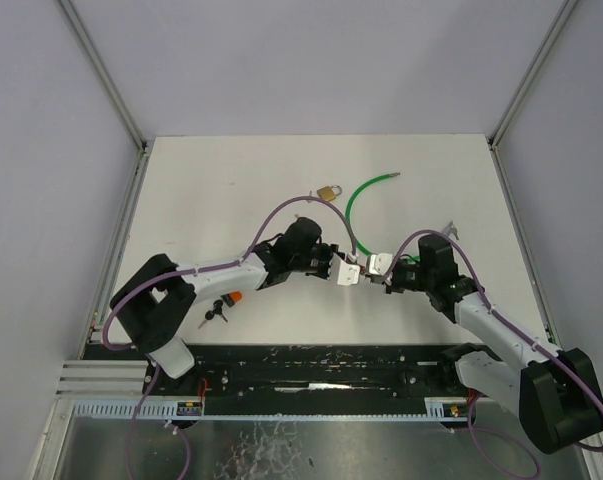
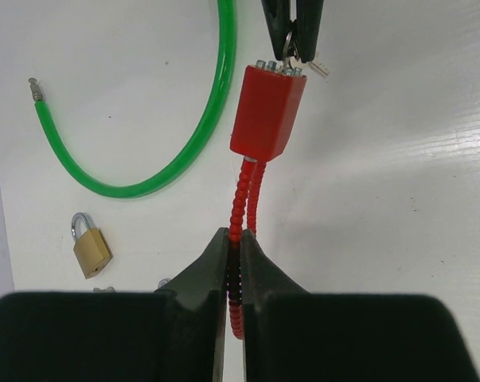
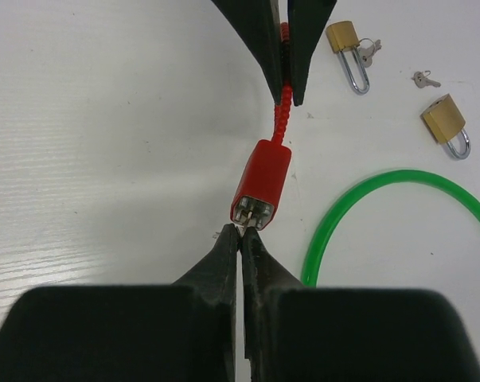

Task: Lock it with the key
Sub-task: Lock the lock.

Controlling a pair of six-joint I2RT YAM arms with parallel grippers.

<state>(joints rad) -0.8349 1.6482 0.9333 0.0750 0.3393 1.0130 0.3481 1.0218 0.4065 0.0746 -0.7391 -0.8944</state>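
A red lock (image 2: 267, 111) with a red beaded cable (image 2: 243, 199) hangs over the white table between my two grippers. My left gripper (image 2: 240, 239) is shut on the beaded cable just below the lock body. My right gripper (image 3: 241, 232) is shut on a small silver key (image 3: 245, 225) whose tip sits in the lock's metal end face (image 3: 253, 213). A second key (image 2: 318, 68) dangles beside the right fingers. From above, the left gripper (image 1: 349, 272) and the right gripper (image 1: 381, 265) meet nose to nose at the table's middle, and the lock is hidden between them.
A green cable (image 1: 366, 195) curves on the table behind the grippers, next to a brass padlock (image 1: 328, 191). Two brass padlocks (image 3: 345, 40) (image 3: 445, 121) and a loose key (image 3: 423, 79) lie beyond the left fingers. Dark keys (image 1: 216, 315) lie near the left arm's base.
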